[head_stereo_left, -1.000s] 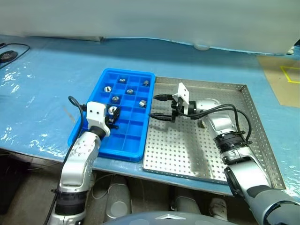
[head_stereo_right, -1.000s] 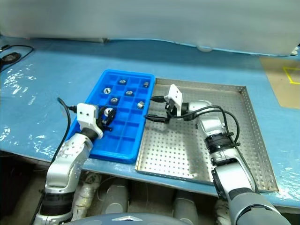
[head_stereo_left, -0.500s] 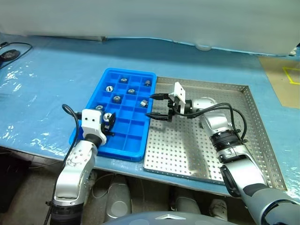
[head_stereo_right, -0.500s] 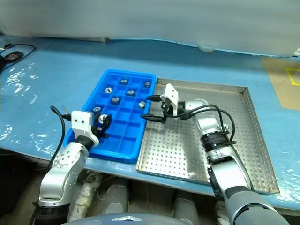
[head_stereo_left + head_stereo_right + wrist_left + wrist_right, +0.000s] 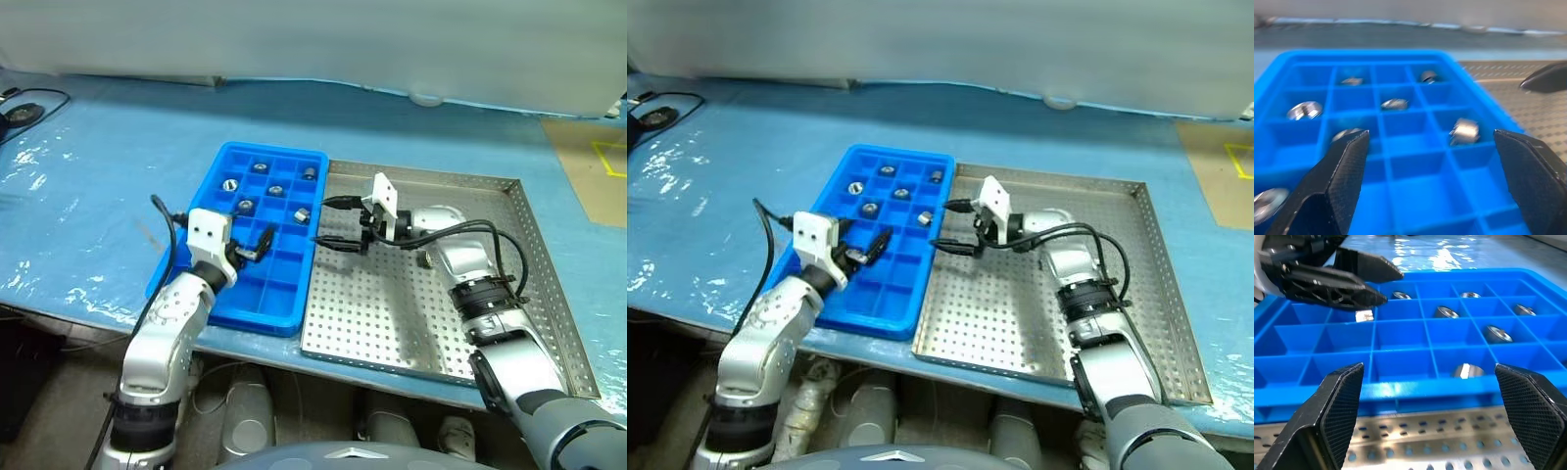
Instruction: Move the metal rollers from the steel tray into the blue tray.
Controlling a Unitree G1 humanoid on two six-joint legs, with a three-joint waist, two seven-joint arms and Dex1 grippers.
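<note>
The blue tray [image 5: 282, 294] lies left of the steel tray [image 5: 392, 313], their rims touching. Several metal rollers sit in its compartments, such as one [image 5: 302, 213] near the right wall and one [image 5: 1303, 110] farther left. My left gripper [image 5: 254, 246] hovers open over the tray's middle rows with nothing between its fingers [image 5: 1337, 171]. A roller [image 5: 1364, 316] lies in a cell just below its tips. My right gripper [image 5: 330, 221] stands open and empty over the steel tray's left edge, pointing at the blue tray. A small silver piece [image 5: 425, 258] lies on the steel tray by my right forearm.
A pale blue cover spreads over the table [image 5: 108, 196]. A black cable and disc [image 5: 20, 106] lie at the far left. A brown board with yellow tape [image 5: 593, 166] lies at the far right. The table's front edge runs just below both trays.
My left gripper was shut on a roller over the tray's left side. It has swung right and opened, and the roller has left its fingers. The right gripper stays open in place.
</note>
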